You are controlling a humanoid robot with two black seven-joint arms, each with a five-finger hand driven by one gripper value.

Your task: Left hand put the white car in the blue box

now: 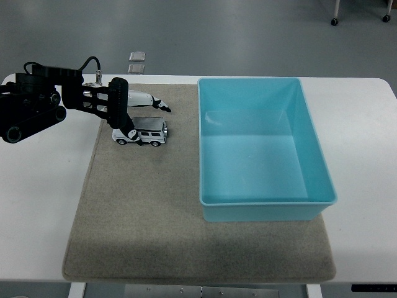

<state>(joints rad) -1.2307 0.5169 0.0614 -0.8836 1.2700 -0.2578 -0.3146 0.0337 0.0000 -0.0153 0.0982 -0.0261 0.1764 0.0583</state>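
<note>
— So where is the small white toy car (141,131)?

— On the grey felt mat (142,211), upper left, well apart from the open blue plastic box (263,205) to its right.

— And the robot's black left hand (133,108)?

— Over the car's left end; white fingers (152,101) stretch past its roof, a dark digit reaches down against the body. Whether it grips, I cannot tell.

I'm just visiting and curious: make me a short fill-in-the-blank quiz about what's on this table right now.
1. The white car sits on the grey ____.
2. The blue box holds ____.
3. The robot hand comes in from the picture's ____ edge.

Missing words: mat; nothing; left
</note>
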